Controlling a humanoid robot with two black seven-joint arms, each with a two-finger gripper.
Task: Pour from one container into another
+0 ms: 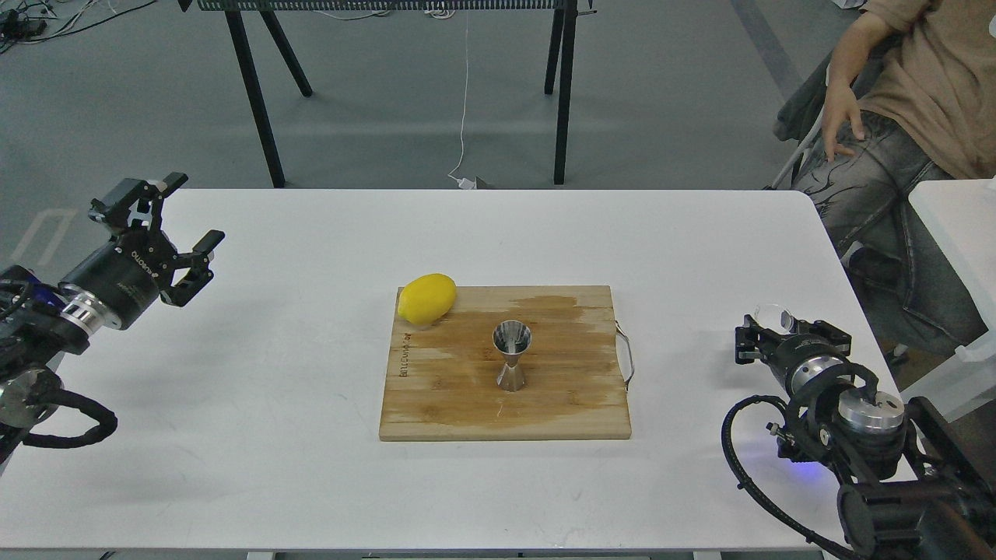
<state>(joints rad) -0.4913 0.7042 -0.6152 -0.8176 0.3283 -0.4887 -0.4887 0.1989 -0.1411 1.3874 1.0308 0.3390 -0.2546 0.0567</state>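
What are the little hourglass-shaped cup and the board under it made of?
The small shiny hourglass-shaped cup looks like polished metal, probably stainless steel: its bowl mirrors light and dark streaks. The rectangular brown cutting board looks like bamboo or light wood: parallel strips and grain show, with a matte finish. Darker patches across it may be damp or oiled; I cannot tell which.

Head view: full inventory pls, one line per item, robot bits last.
table: 1, white, fills the foreground
cutting board: 1, wood, table centre, darker patches
lemon: 1, yellow, board's far-left corner
jigger: 1, steel, upright mid-board
glass cup: 1, clear, at the right gripper, mostly hidden
black-legged stand: 1, behind the table
seated person: 1, tan shirt, far right
left gripper: 1, black, fingers open, over the table's left edge
right gripper: 1, black, right edge, fingers unclear
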